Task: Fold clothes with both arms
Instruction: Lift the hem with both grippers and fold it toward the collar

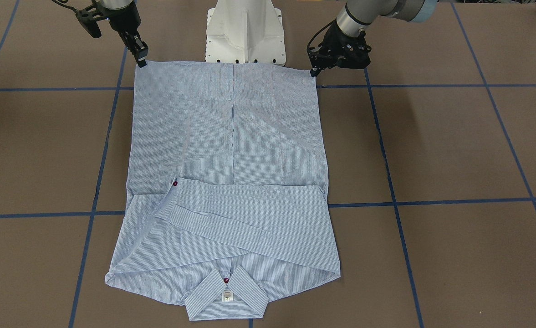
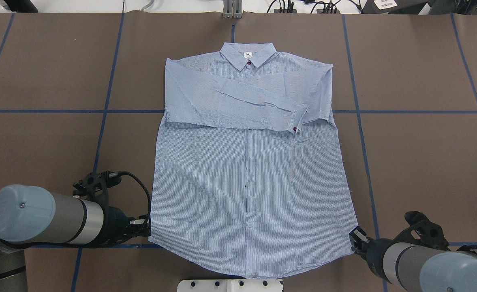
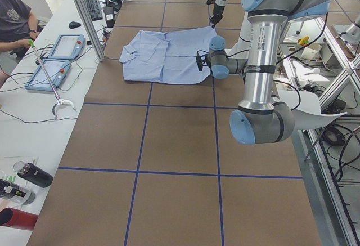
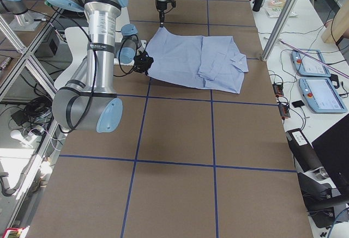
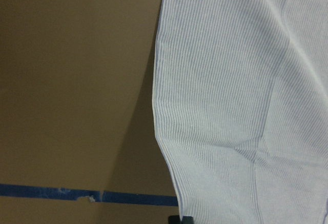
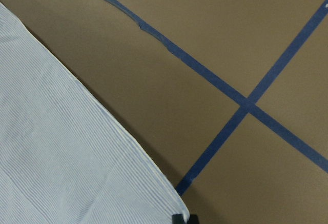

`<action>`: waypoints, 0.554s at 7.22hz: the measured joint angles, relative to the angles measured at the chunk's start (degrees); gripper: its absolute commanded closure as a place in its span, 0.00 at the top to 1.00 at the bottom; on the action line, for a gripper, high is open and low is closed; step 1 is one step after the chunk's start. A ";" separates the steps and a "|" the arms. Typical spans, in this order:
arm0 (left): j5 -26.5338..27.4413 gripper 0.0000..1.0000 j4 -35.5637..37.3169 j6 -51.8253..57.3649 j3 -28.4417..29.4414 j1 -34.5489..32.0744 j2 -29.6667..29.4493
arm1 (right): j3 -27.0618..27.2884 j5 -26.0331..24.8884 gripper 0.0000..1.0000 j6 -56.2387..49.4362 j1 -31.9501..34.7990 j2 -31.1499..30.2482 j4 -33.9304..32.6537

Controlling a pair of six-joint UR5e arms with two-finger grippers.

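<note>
The left gripper [image 1: 314,71] and right gripper [image 1: 141,62], jaws narrowed, each pinched a shirt [image 1: 231,136] hem corner. The collar [image 1: 245,298] lay far beyond both.

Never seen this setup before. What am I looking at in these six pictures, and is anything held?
It is a robot with two arms, left arm and right arm, each ending in a two-finger gripper. One picture looks from behind its shoulders, one faces it across the table, two look from the table's ends, and two are close-ups from the wrists. A striped shirt lies with its hem lifted off the table, sleeves folded across the chest, collar far from the robot. The left gripper and right gripper sit at the hem's two corners; they pinch the cloth.
</note>
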 measured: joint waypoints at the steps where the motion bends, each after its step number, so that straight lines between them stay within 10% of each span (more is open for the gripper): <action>1: -2.02 0.00 0.33 0.09 -0.42 -3.40 -1.12 | 0.52 0.97 0.00 -0.36 2.29 0.88 -1.60; 4: -4.17 0.00 5.30 1.90 2.61 -13.61 -10.48 | -4.50 7.49 0.00 -8.21 15.02 8.44 -2.67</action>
